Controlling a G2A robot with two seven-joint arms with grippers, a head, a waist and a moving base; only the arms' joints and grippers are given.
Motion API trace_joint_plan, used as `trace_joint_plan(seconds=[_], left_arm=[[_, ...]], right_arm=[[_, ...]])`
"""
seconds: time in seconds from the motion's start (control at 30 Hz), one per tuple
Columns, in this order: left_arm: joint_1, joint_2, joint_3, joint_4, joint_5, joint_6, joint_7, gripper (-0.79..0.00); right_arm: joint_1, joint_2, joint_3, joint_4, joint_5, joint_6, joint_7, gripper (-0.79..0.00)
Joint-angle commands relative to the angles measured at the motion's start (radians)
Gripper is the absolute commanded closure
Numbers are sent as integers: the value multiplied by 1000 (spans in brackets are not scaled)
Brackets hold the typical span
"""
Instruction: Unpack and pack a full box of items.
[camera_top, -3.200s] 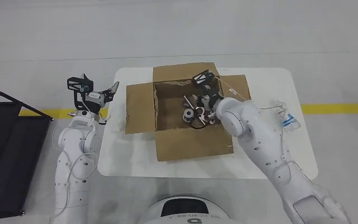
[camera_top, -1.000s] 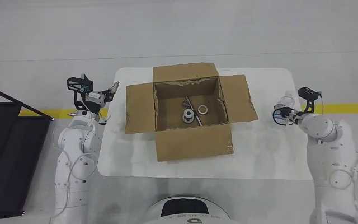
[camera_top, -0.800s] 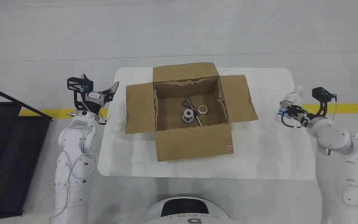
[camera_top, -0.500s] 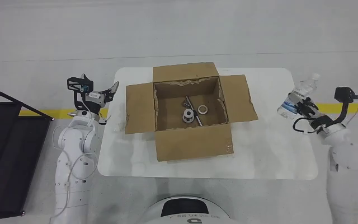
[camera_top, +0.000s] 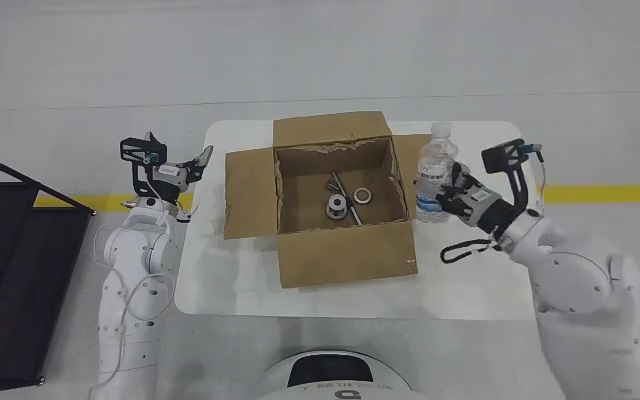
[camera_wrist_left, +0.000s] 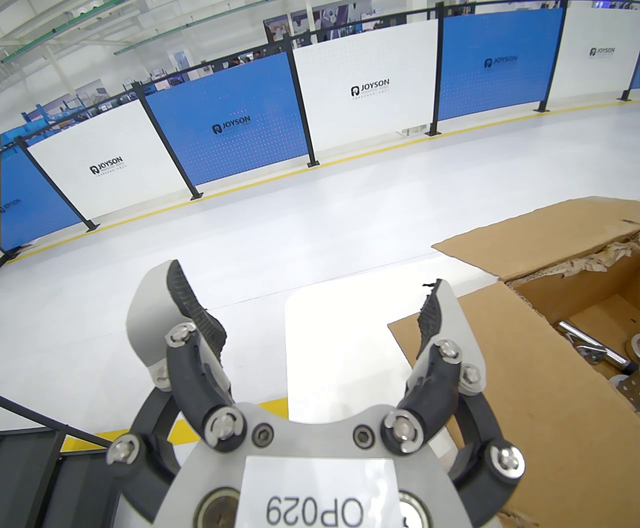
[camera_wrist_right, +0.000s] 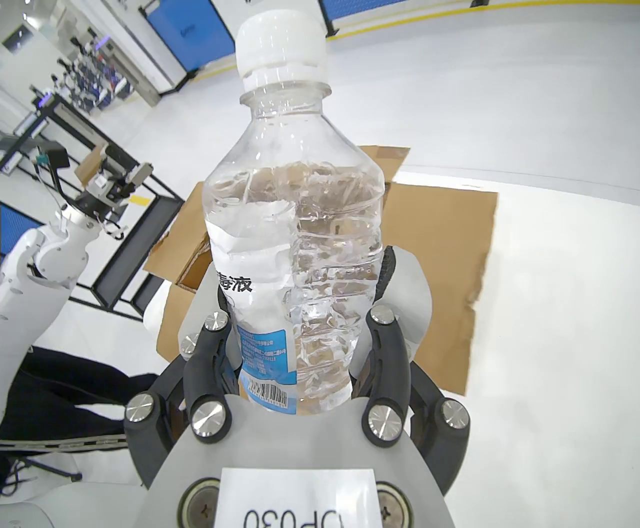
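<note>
An open cardboard box (camera_top: 340, 255) stands in the middle of the white table (camera_top: 480, 290). Inside lie a metal rod (camera_top: 334, 183), a ring (camera_top: 362, 196) and a round metal part (camera_top: 337, 207). My right gripper (camera_top: 447, 192) is shut on a clear water bottle (camera_top: 434, 172) with a white cap, held above the box's right flap (camera_top: 420, 165). In the right wrist view the bottle (camera_wrist_right: 295, 240) fills the space between the fingers (camera_wrist_right: 405, 285). My left gripper (camera_top: 180, 163) is open and empty, raised off the table's left edge; its pads (camera_wrist_left: 200, 320) stand wide apart.
A black rack (camera_top: 30, 250) stands on the floor to the left of the table. A yellow line (camera_top: 590, 192) runs across the floor. Bare table lies in front of the box and to its right.
The right arm left the box, took the bottle from the table's right edge, lifted it out past the edge, then carried it left to the box's right flap. The left arm has not moved.
</note>
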Motion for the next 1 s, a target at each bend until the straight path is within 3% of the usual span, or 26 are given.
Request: trace_joint_plan(seconds=[0.0, 0.17, 0.3, 0.7, 0.73, 0.8, 0.87, 0.93, 0.97], left_arm=[[0, 0, 0, 0, 0, 0, 0, -785], [0, 0, 0, 0, 0, 0, 0, -785], [0, 0, 0, 0, 0, 0, 0, -785], [0, 0, 0, 0, 0, 0, 0, -785], [0, 0, 0, 0, 0, 0, 0, -785], [0, 0, 0, 0, 0, 0, 0, -785], [0, 0, 0, 0, 0, 0, 0, -785], [0, 0, 0, 0, 0, 0, 0, -785], [0, 0, 0, 0, 0, 0, 0, -785]], right_arm=[[77, -3, -108, 27, -51, 22, 22, 0], [243, -19, -328, 124, -285, 149, 2, 0], [313, -38, -461, 179, -362, 212, -14, 0], [524, -96, -795, 530, -704, 195, 151, 0], [535, -102, -802, 546, -699, 206, 147, -15], [550, -112, -816, 569, -698, 219, 143, -252], [559, -119, -824, 580, -691, 222, 143, -296], [561, -124, -821, 577, -679, 226, 138, -434], [560, -125, -812, 570, -667, 227, 136, -434]])
